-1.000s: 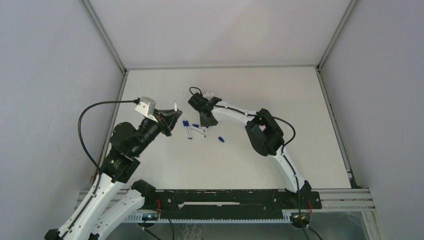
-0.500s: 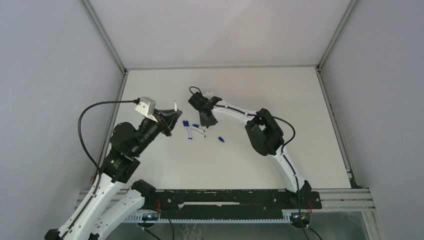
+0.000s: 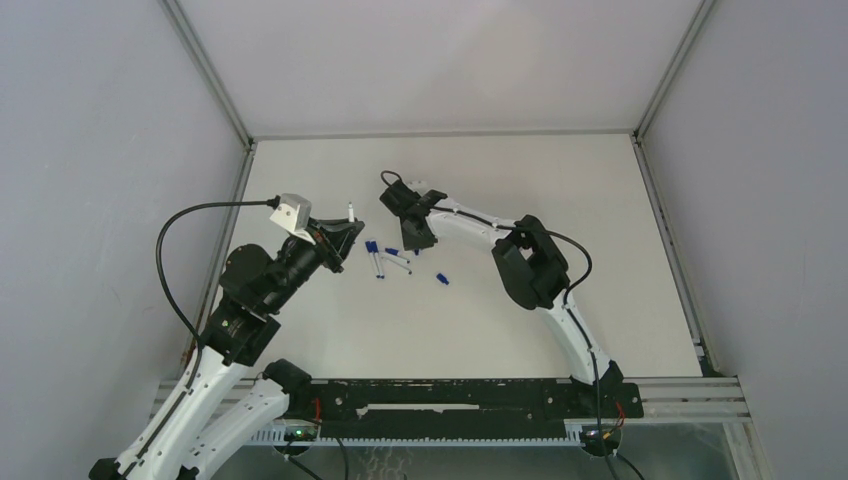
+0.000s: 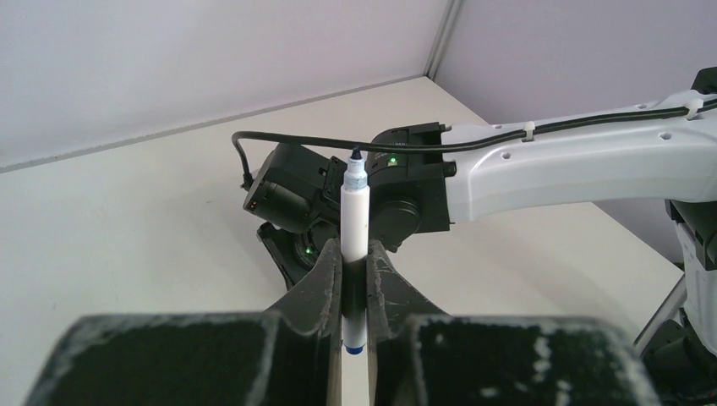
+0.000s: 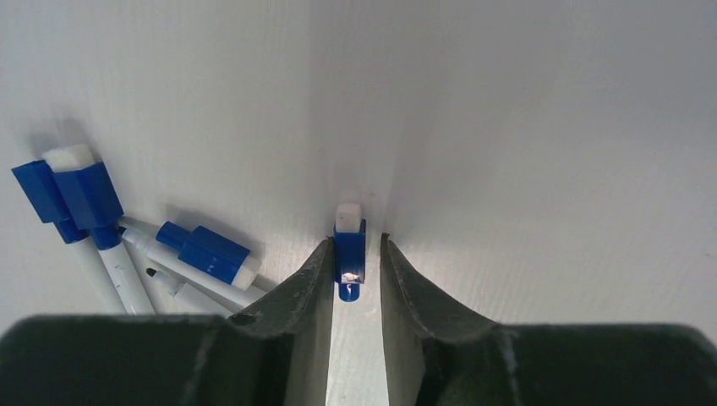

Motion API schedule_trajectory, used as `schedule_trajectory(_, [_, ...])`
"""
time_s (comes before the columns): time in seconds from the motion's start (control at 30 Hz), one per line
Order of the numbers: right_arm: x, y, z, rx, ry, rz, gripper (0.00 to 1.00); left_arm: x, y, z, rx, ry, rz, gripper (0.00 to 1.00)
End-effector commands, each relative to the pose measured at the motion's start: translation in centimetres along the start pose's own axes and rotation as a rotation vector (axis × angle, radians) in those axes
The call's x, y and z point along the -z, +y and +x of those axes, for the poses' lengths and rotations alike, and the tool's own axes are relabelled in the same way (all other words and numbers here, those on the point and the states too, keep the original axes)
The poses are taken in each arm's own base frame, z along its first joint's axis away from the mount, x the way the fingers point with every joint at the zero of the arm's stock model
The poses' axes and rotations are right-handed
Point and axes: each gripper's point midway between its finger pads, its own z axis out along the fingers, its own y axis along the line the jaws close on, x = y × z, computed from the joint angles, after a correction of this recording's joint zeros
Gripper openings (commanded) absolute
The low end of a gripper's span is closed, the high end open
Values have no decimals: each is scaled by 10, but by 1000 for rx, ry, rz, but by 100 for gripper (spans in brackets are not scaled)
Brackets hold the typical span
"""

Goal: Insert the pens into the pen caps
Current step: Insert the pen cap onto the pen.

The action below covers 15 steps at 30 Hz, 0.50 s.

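White bench (image 3: 560, 200) in a grey-walled enclosure: the left end effector (image 4: 355, 258) is clamping one pen (image 4: 354, 211) upright, tip exposed for capping, while the right end effector (image 5: 353, 254) is closing on a pen cap (image 5: 348, 241) low beside other pens (image 5: 106, 262) lying flat.

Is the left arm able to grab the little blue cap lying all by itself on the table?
Probably not right now. The left gripper is shut on a pen, so its fingers are full. The lone cap itself lies uncovered.

Bright, even light — soft shadows, blurred foreground.
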Motion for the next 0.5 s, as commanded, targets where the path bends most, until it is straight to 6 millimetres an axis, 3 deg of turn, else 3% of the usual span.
schedule_trajectory(0.0, [-16, -19, -1, 9, 12, 45, 33, -1, 0, -6, -16, -30, 8, 0])
schedule_trajectory(0.27, [-22, -16, 2, 25, 31, 43, 32, -1, 0, -5, -15, -28, 10, 0])
schedule_trajectory(0.47, [-20, -16, 4, 33, 40, 39, 21, -2, 0, -5, -14, -28, 8, 0])
